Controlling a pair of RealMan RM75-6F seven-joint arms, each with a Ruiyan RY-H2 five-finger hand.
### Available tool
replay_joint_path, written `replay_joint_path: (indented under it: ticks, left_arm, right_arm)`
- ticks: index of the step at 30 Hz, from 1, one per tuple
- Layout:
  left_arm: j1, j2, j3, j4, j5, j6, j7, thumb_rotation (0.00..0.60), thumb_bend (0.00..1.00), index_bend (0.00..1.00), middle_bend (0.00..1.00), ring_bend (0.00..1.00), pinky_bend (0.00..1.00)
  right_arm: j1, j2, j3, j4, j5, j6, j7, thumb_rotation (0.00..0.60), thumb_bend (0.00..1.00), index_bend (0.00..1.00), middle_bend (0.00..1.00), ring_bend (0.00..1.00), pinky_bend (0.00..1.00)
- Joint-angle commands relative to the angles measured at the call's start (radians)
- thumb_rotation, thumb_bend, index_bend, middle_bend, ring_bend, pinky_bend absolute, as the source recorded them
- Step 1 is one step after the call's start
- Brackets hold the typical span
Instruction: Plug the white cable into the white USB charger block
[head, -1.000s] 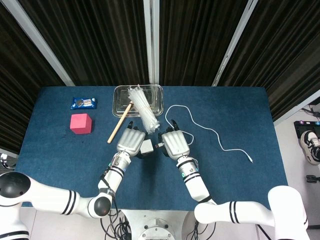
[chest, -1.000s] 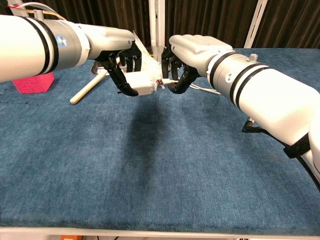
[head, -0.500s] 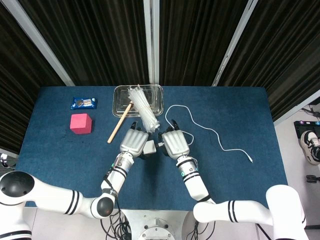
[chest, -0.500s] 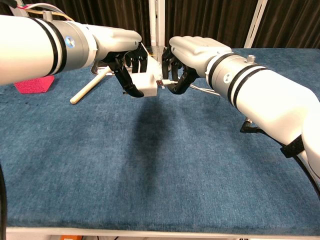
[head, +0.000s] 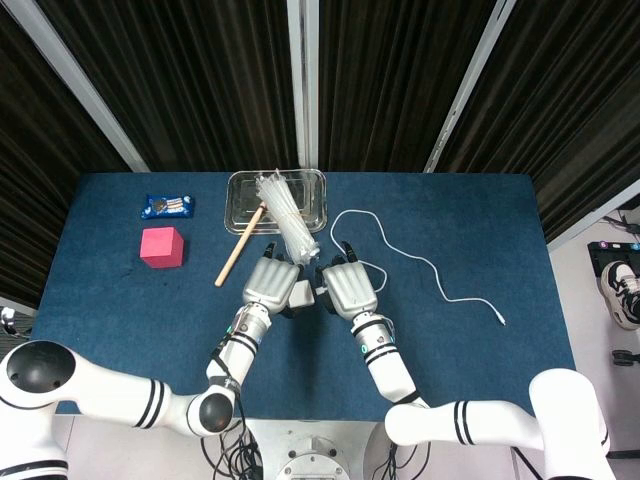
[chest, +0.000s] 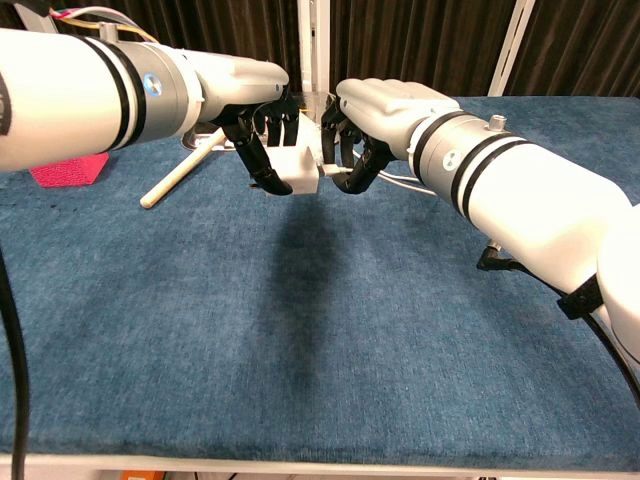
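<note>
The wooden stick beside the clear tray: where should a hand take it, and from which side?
Probably at the bare middle of the wooden stick, from above and from the robot's left. It lies flat and slanted; its far end rests against the clear tray.

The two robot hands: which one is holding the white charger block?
The left hand grips the white charger block. The right hand instead pinches the plug end of the white cable against it.

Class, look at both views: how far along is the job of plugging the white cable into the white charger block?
Done: the left hand holds the white charger block off the table; the right hand holds the white cable by its plug end. In hand: the plug sits right at the block's face. Left: full seating cannot be confirmed; fingers hide the joint.
</note>
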Motion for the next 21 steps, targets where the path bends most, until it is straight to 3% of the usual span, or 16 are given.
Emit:
replay_joint_path:
  ticks: [1, 21]
  left_arm:
    - [-0.002, -0.003, -0.002, 0.002, -0.002, 0.005, 0.002, 0.49, 0.22, 0.5, 0.36, 0.22, 0.05]
    - [-0.014, -0.03, -0.008, 0.015, -0.006, 0.041, 0.032, 0.486, 0.21, 0.5, 0.36, 0.22, 0.05]
  right_arm:
    - [0.0, -0.001, 0.002, 0.0, 0.006, 0.005, -0.001, 0.6, 0.47, 0.66, 0.51, 0.27, 0.02]
    - [0.018, -0.031, 0.014, 0.013, 0.038, 0.031, -0.01, 0.6, 0.47, 0.66, 0.5, 0.27, 0.0]
